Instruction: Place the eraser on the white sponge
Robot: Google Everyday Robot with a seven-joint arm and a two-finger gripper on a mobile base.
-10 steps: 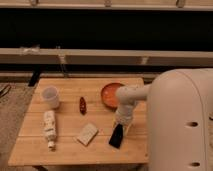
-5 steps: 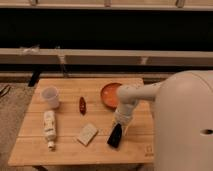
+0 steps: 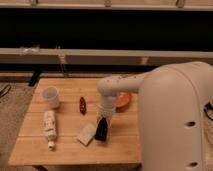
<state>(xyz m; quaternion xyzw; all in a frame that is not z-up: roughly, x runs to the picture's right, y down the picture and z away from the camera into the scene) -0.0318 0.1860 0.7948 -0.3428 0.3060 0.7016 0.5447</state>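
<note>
Gripper [image 3: 103,122] on eraser [image 3: 101,133] — right of sponge [image 3: 86,134]

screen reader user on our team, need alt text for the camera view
The robot's gripper, shut on the black eraser, is low over a wooden table, right beside the white sponge. Also on it are a dark red object, a white cup, a lying white bottle and an orange bowl behind the arm.

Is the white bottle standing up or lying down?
Lying down: the bottle stretches flat along the table's left side. The hand grips the eraser beside the sponge.
</note>
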